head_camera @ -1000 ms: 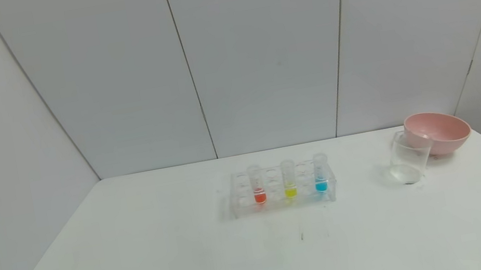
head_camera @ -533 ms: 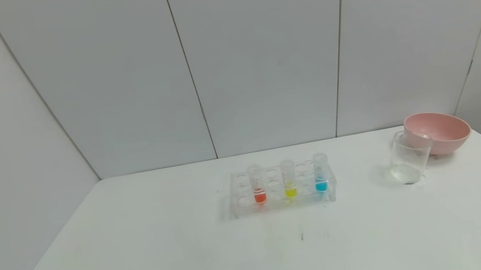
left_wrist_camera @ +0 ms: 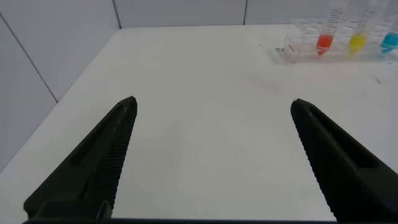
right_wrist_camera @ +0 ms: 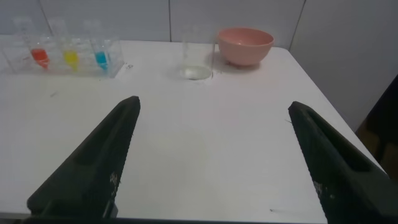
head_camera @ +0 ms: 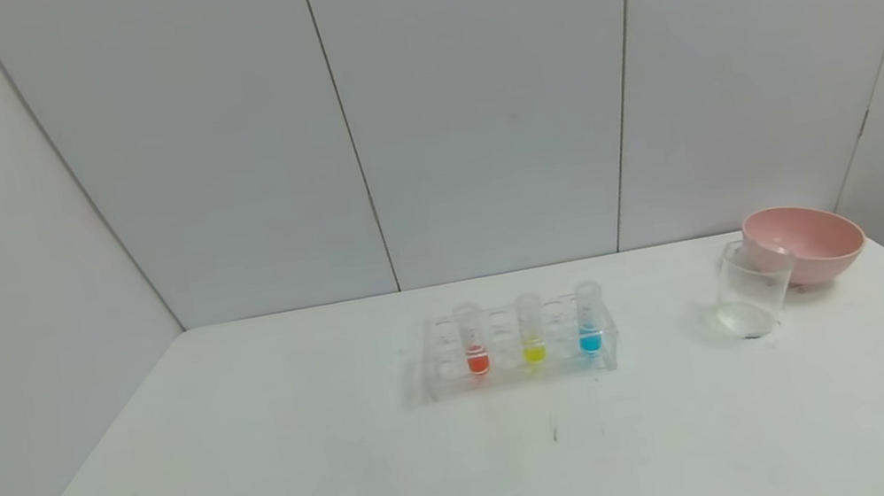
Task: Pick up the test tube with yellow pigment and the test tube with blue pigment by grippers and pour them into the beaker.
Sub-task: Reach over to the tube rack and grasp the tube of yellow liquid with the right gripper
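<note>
I had a white table [head_camera: 355, 478] in front of me, matte and a little scuffed, with a small dark mark near its middle. Pale grey wall panels [head_camera: 489, 96] closed off the far side and both flanks, their seams running up from the table's far edge.

A clear rack [head_camera: 517, 345] stood around the centre of the table, toward the far side. Three tubes stood upright in it: a red tube [head_camera: 473, 341] on the left, the yellow tube [head_camera: 531, 330] in the middle and the blue tube [head_camera: 589, 319] on the right. Well apart to the right stood the beaker [head_camera: 751, 290], with only a little clear liquid at its bottom. A pink bowl [head_camera: 805, 243] sat just behind it, near the table's far right corner; from the head view the two overlapped, so I could not tell if they touched.

Neither arm showed from the head. The left gripper [left_wrist_camera: 211, 162] hung over the near left of the table, fingers spread wide, nothing between them. The right gripper [right_wrist_camera: 214, 165] hung over the near right, jaws likewise wide apart and empty, facing the beaker and bowl.
</note>
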You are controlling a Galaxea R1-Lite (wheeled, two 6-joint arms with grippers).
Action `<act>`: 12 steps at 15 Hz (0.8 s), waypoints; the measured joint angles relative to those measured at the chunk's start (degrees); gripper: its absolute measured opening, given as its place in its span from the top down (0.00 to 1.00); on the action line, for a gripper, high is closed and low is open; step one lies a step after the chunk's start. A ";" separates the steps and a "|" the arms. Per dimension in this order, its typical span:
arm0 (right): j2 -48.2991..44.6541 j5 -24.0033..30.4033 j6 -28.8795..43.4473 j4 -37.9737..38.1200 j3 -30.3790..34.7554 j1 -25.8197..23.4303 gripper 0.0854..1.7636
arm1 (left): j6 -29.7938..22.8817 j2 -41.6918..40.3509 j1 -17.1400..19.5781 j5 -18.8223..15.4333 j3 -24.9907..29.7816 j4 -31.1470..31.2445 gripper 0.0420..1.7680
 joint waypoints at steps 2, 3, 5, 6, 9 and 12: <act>4.01 0.00 1.04 -0.55 -3.28 0.12 0.03 | 0.00 0.00 0.00 0.00 0.00 0.00 0.00; 6.77 0.00 1.41 -1.08 -4.77 0.20 0.03 | 0.02 0.00 0.00 0.00 0.00 0.00 0.00; 13.85 0.01 1.74 -4.55 -6.94 0.32 0.03 | 0.00 0.00 0.00 0.00 0.00 0.00 0.00; 17.81 0.06 1.78 -7.67 -7.39 0.45 0.03 | 0.02 0.00 0.00 0.00 0.00 0.00 0.00; 31.76 0.26 1.74 -19.26 -7.66 0.89 0.03 | 0.02 0.00 0.00 0.02 0.00 0.02 0.00; 46.92 -0.34 1.83 -32.13 -7.55 3.23 0.03 | 0.00 0.00 0.00 0.00 0.00 0.00 0.00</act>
